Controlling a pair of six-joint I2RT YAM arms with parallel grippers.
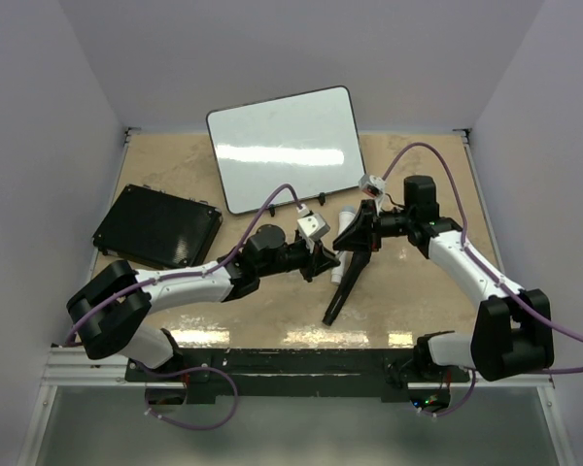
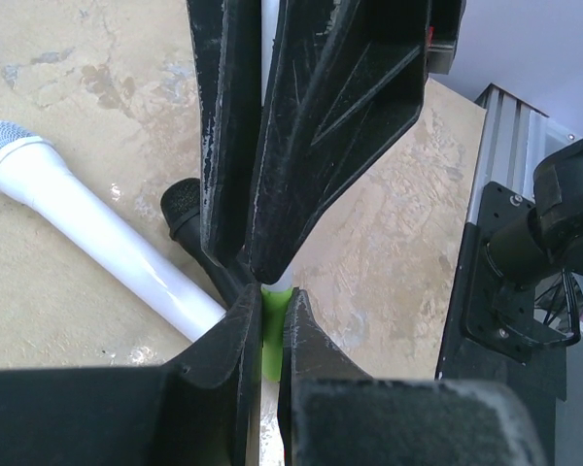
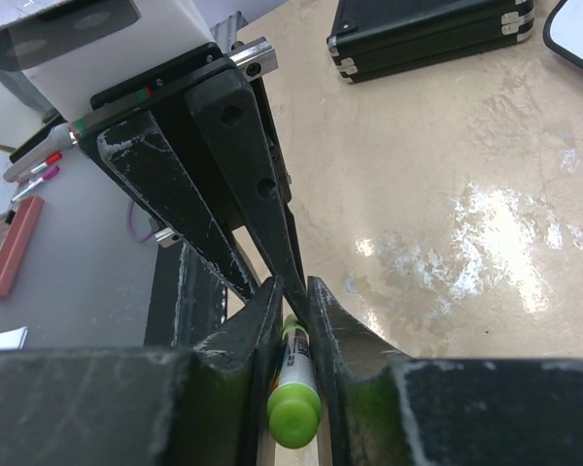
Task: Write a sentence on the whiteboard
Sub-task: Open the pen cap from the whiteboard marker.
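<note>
Whiteboard (image 1: 284,146): lying flat at the far middle of the table (image 1: 437,291), turned slightly off square; showing a glossy white face, a thin black frame, rounded corners and a bright band of glare across the middle.
Marker (image 3: 293,413): being held above the table on the near side of the whiteboard, below its right half; showing a white barrel with green at the ends; being gripped by the left gripper alone.
Left gripper (image 2: 272,303): pinching the marker's green part between nearly closed fingers; pointing at the right gripper, tip to tip.
Right gripper (image 3: 293,291): having the barrel between fingers still slightly open, leaving the rounded green end sticking out behind.
Left arm (image 1: 189,283): reaching low from its base toward the whiteboard's near edge, forearm running nearly level over the table.
Right arm (image 1: 466,257): bending at the elbow and angling inward, wrist ending just on the near side of the whiteboard's right corner.
White microphone (image 2: 87,228): lying on the table under the meeting grippers, on the near side of the whiteboard.
Black microphone (image 2: 183,206): lying close beside the white one; contact not being clear.
Black case (image 1: 157,225): sitting to the left of the whiteboard, near its near-left corner.
</note>
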